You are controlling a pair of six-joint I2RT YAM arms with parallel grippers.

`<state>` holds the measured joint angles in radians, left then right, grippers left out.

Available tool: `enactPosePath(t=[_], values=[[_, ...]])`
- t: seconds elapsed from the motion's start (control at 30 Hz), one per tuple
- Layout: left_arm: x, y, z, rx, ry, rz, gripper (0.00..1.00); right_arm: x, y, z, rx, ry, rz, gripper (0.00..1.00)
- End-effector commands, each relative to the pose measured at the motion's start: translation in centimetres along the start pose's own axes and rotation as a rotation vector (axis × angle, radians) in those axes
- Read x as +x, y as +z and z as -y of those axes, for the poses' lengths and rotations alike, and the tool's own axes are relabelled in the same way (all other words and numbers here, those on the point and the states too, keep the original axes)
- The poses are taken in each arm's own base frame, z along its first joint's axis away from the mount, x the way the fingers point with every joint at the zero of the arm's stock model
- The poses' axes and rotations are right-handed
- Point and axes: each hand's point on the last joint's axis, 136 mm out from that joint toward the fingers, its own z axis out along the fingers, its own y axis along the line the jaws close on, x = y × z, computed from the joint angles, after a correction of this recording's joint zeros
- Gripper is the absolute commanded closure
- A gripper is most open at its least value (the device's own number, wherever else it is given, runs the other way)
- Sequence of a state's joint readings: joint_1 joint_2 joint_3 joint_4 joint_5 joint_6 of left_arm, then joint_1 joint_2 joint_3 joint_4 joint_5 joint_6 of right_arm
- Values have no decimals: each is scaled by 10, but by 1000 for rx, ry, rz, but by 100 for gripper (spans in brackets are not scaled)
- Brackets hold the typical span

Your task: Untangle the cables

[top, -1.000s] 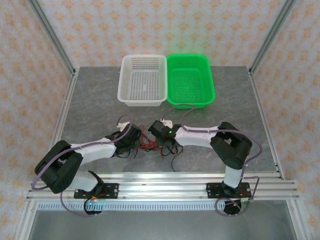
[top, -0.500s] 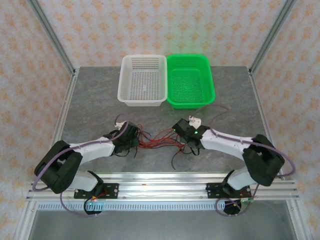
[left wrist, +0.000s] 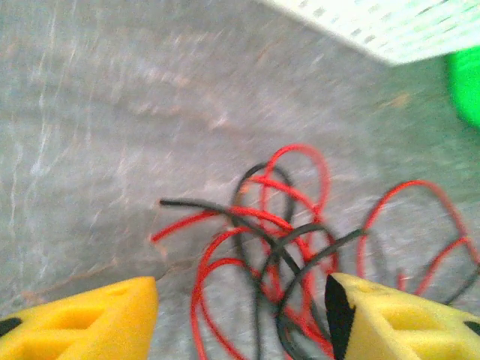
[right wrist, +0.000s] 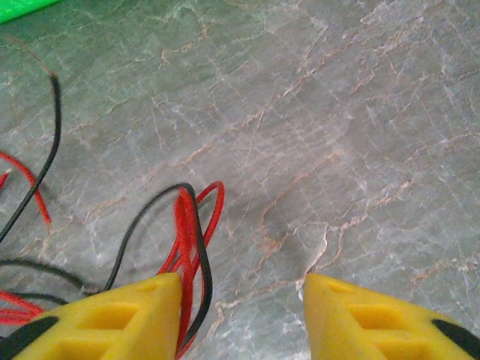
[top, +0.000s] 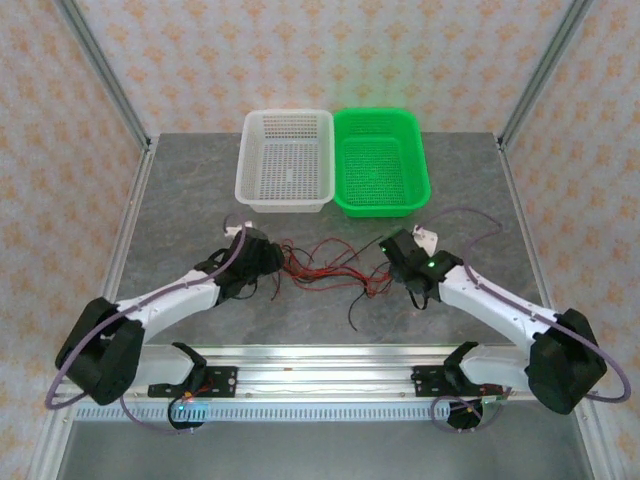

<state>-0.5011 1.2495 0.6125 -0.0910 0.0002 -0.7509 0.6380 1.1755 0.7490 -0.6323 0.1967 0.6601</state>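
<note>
Cables [top: 325,262] lie loose on the grey table [top: 180,200], between the two grippers. From above we cannot count the strands, and the wrists hide both jaws. The left wrist view is blurred. Left gripper [left wrist: 241,289] stands wide over a red-black tangle. Right gripper [right wrist: 241,285] is parted over bare table, with a loop cut off beside one finger. Half a second ago the bundle ran straighter. Now it sags, and the right arm has swung outward.
</note>
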Motion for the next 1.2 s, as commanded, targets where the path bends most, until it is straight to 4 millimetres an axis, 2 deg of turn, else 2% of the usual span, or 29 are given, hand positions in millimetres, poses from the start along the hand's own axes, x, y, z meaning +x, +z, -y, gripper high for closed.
enactPosePath(t=[0.0, 0.17, 0.3, 0.53, 0.63, 0.73, 0.83, 1.0, 1.1, 1.17], values=[[-18, -20, 12, 19, 33, 23, 33, -6, -21, -15, -66, -40, -18, 50], [-28, -39, 17, 33, 45, 42, 28, -4, -45, -65, -157, -149, -27, 46], [-22, -38, 14, 23, 48, 13, 27, 9, -49, -112, -208, -251, -45, 45], [7, -7, 11, 56, 14, -66, 30, 37, -19, -185, -356, -279, -108, 47], [17, 6, 13, 78, -1, -91, 31, 46, -3, -207, -394, -277, -135, 48], [27, 19, 13, 82, -4, -112, 32, 55, 18, -213, -359, -286, -158, 49], [36, 31, 7, 66, -9, -128, 35, 63, 38, -205, -295, -278, -156, 51], [46, 45, -17, -19, -34, -114, 48, 72, 62, -178, -182, -245, -145, 59], [50, 47, -37, -100, -41, -97, 55, 73, 68, -159, -138, -214, -134, 65], [50, 47, -49, -148, -49, -84, 57, 72, 69, -145, -110, -192, -128, 71]])
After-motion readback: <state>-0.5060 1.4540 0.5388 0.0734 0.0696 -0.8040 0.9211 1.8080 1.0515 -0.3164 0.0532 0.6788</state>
